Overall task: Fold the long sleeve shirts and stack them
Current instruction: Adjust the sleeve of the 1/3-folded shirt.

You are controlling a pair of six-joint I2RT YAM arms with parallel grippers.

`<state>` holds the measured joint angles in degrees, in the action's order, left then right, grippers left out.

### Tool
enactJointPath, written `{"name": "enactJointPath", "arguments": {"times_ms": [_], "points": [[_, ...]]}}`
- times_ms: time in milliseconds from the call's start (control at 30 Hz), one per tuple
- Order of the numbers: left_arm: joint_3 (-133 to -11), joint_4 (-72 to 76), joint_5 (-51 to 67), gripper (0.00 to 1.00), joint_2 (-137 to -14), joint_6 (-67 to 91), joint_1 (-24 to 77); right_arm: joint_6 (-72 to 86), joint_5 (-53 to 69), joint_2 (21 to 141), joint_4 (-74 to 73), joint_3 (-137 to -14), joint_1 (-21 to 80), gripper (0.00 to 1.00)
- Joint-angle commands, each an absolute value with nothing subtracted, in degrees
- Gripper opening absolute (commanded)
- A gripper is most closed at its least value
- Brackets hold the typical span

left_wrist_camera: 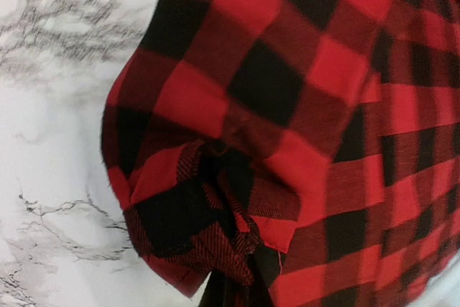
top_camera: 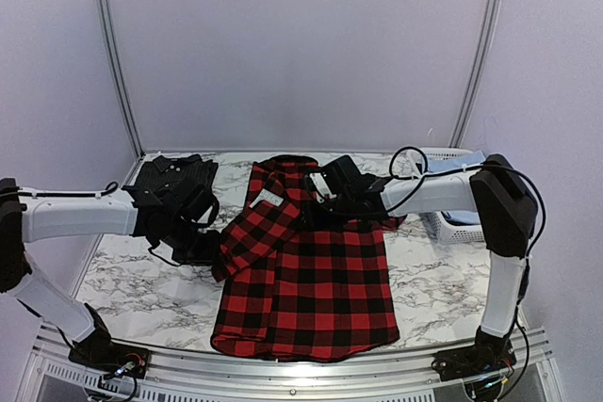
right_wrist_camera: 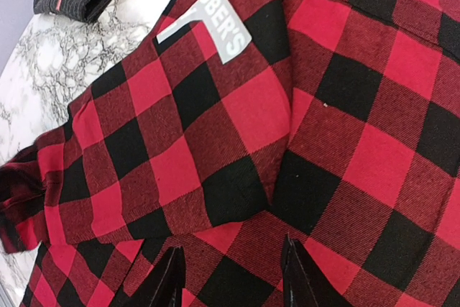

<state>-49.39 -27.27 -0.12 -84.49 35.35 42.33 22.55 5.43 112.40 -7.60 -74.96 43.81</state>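
The red-and-black plaid shirt (top_camera: 306, 280) lies spread in the middle of the marble table, collar at the far end, its left sleeve folded in over the body. Its white lettering (right_wrist_camera: 208, 30) shows on a patch near the collar. My left gripper (top_camera: 212, 247) is at the shirt's left edge, shut on a bunched fold of the plaid cloth (left_wrist_camera: 215, 213); its fingers are mostly hidden by the cloth. My right gripper (right_wrist_camera: 231, 253) is open and empty just above the upper chest of the shirt, and it also shows in the top view (top_camera: 318, 193). The dark charcoal shirt (top_camera: 174, 174) lies folded at the back left.
A white slotted basket (top_camera: 450, 223) stands at the right behind my right arm. Bare marble (top_camera: 141, 284) shows left of the shirt and also at the right (top_camera: 438, 284). The table's metal front rail (top_camera: 283, 369) runs just below the shirt hem.
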Motion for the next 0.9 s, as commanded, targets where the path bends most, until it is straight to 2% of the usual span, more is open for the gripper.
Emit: {"name": "enactJointPath", "arguments": {"times_ms": [0, 400, 600, 867], "points": [[-57.0, -31.7, 7.1, 0.00, -81.0, 35.8, 43.7, 23.4, 4.7, 112.5, -4.8, -75.6, 42.4, 0.42], [-70.9, -34.0, 12.3, 0.00, -77.8, 41.7, 47.3, 20.5, 4.9, 113.7, -6.0, -77.1, 40.3, 0.45], [-68.8, -34.7, 12.2, 0.00, -77.6, 43.4, 47.8, 19.9, 7.0, 113.3, -3.5, -74.1, 40.5, 0.49], [-62.9, -34.6, 13.6, 0.00, -78.2, 46.2, 51.8, 17.3, 6.2, 115.9, -5.7, -76.7, 41.7, 0.50]]}}
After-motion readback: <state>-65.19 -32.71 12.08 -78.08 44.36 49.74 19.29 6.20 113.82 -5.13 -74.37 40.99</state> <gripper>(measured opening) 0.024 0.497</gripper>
